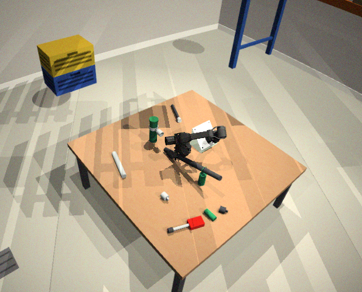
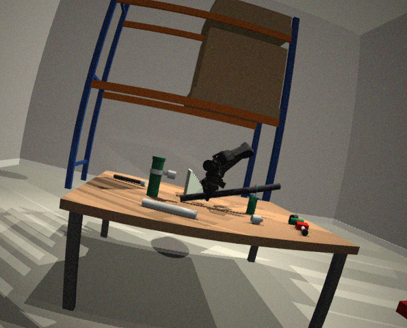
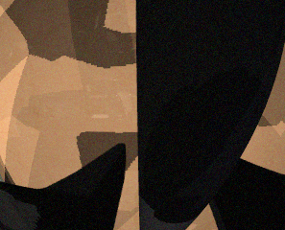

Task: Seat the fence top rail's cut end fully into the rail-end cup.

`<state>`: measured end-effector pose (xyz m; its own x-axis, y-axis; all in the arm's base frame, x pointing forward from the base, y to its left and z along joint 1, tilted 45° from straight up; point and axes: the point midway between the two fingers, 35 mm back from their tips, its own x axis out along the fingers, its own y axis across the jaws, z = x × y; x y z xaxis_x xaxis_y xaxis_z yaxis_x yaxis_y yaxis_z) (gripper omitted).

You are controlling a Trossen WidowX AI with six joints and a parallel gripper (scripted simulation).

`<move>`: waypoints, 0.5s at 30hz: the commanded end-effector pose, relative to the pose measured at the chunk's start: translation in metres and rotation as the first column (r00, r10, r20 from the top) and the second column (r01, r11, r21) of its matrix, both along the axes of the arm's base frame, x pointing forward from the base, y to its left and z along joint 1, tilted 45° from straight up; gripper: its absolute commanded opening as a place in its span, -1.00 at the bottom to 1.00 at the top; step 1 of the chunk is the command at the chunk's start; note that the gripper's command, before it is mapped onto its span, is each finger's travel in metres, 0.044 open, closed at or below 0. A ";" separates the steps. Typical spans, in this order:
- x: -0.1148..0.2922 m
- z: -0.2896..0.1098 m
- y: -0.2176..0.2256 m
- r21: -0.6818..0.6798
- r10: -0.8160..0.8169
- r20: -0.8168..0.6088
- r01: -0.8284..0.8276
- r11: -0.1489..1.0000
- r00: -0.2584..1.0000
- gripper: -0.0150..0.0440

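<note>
I see the fence top rail [image 1: 210,173] [image 2: 231,192] [image 3: 200,96] lying at a slant; it passes through the loop cap [image 1: 201,173] [image 2: 254,197] on the small green post [image 1: 201,180] [image 2: 252,206]. Its end toward the big green post [image 1: 153,136] [image 2: 154,187] is the lower one; this end is outside the rail-end cup [image 1: 159,132] [image 2: 172,174], below it and apart from it. The cup hangs from the brace band [image 1: 152,128] [image 2: 155,172]; the band sits around the upper part of the post, a little under the post cap [image 1: 153,118] [image 2: 158,158].

My gripper [image 1: 173,154] [image 2: 207,197] [image 3: 160,149] is low at the rail, near its lower end; the fingers stand partly open, one on each side of the rail, and the wrist view shows thin strips of table beside it, so I do not see it clamped; if one finger touches it lightly, I cannot tell.

The light grey tube [image 1: 118,165] [image 2: 169,208] lies on the table [image 1: 253,151] [image 2: 217,233], on the near side of the big post in the exterior view; the red block [image 1: 195,222] [image 2: 302,225] lies beside the short green cylinder [image 1: 210,215] [image 2: 296,221], well apart from my gripper.
</note>
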<state>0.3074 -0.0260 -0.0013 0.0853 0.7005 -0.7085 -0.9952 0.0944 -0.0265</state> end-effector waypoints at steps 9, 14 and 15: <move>0.000 0.000 0.000 0.003 -0.003 -0.004 0.003 1.000 1.000 -0.16; 0.000 0.004 -0.004 0.003 -0.003 -0.004 0.003 1.000 1.000 -0.49; 0.000 0.004 -0.005 -0.001 -0.003 -0.004 0.003 1.000 1.000 -0.49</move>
<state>0.3060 -0.0264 -0.0001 0.0768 0.7025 -0.7075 -0.9956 0.0922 -0.0166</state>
